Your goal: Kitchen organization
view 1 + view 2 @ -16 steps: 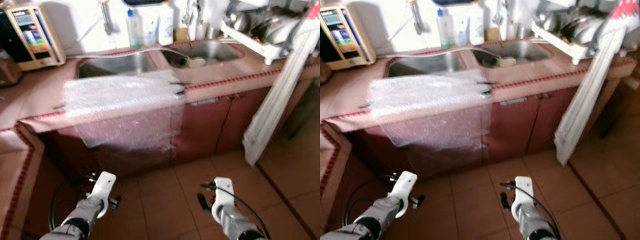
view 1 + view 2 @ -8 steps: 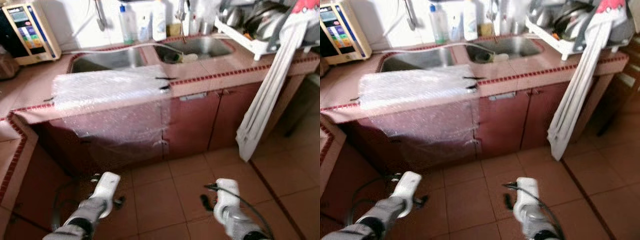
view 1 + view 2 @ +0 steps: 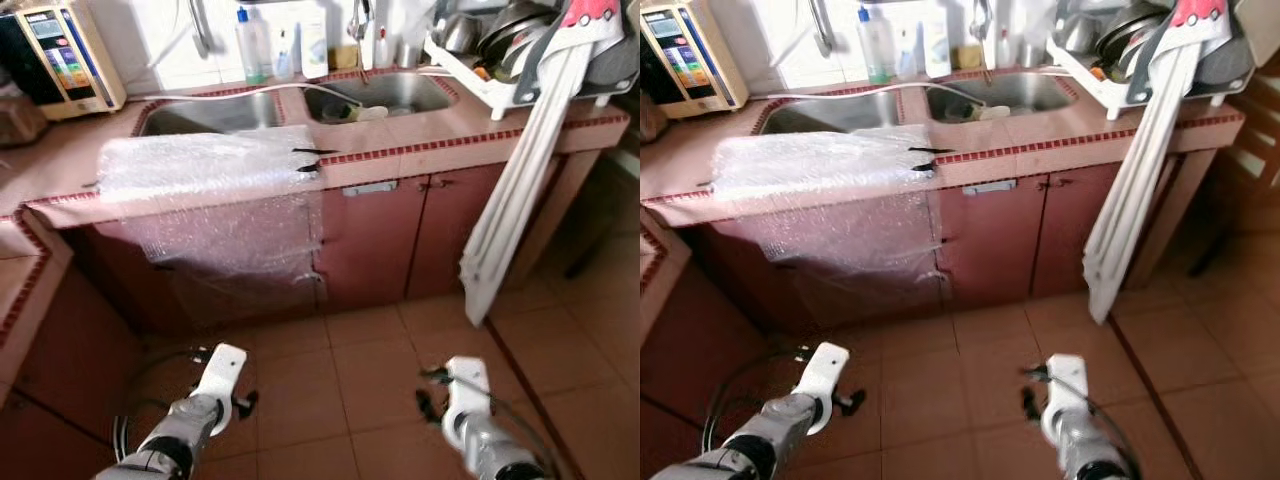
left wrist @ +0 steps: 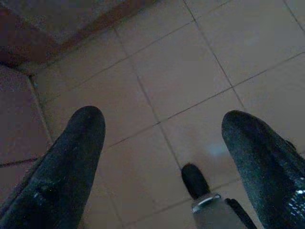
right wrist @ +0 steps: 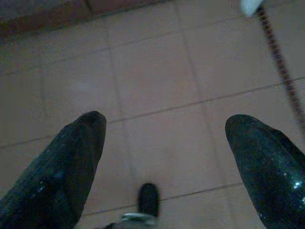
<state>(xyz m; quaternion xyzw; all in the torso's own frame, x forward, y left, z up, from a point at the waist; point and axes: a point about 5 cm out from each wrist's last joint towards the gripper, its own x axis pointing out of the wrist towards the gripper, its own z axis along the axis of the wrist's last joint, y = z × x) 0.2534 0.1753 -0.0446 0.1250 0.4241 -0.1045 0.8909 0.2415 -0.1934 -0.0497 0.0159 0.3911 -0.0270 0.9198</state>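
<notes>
Bubble wrap [image 3: 215, 190] is draping over the counter [image 3: 400, 140] edge at eleven o'clock, lying crosswise, nearer the left gripper [image 3: 240, 398]; one sheet, two sinks [image 3: 215, 113]. Left wrist view: fingers [image 4: 71, 157] are gaping wide over floor tiles [image 4: 181, 71]. Right wrist view: right gripper [image 5: 164, 157] is hanging equally wide, empty.
</notes>
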